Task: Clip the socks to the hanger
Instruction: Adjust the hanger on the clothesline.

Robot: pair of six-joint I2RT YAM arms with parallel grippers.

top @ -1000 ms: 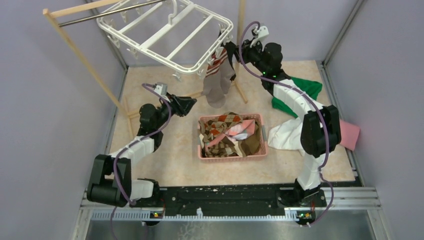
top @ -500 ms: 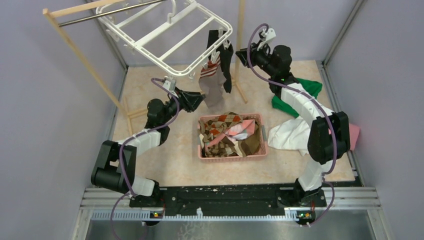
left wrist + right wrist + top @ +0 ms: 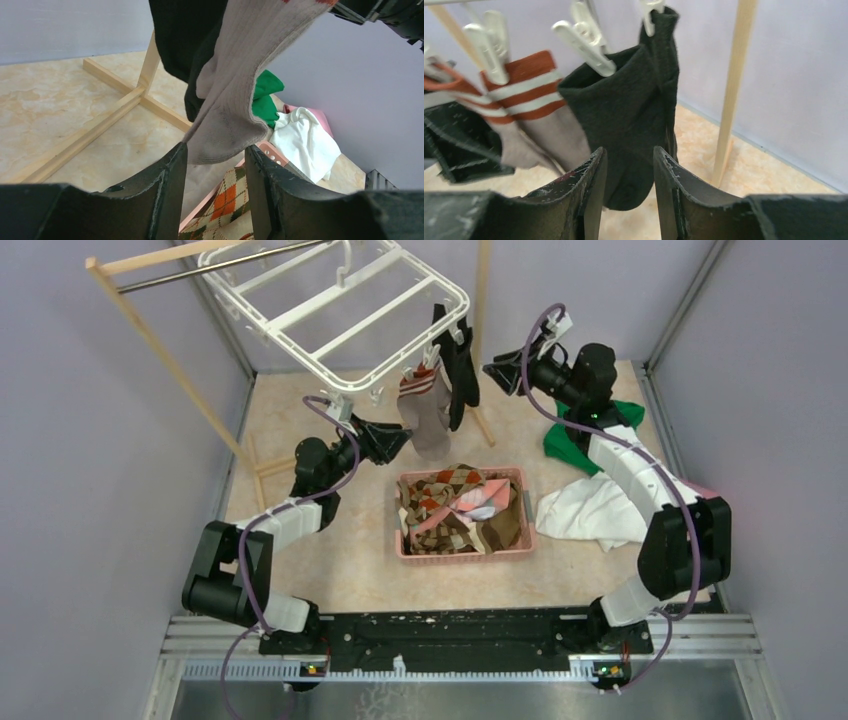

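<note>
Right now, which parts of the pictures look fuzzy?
Left wrist view: the left pincer is dark and soft up close, the grey sock sharper. Right wrist view: the white clips look blurry. Top view: evenly lit, no glare.

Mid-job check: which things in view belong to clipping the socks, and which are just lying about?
Part of the job:
- hanger
- black sock and striped sock, both clipped on it
- argyle socks, waiting in the pink basket

Just lying about:
- green cloth
- white cloth
</note>
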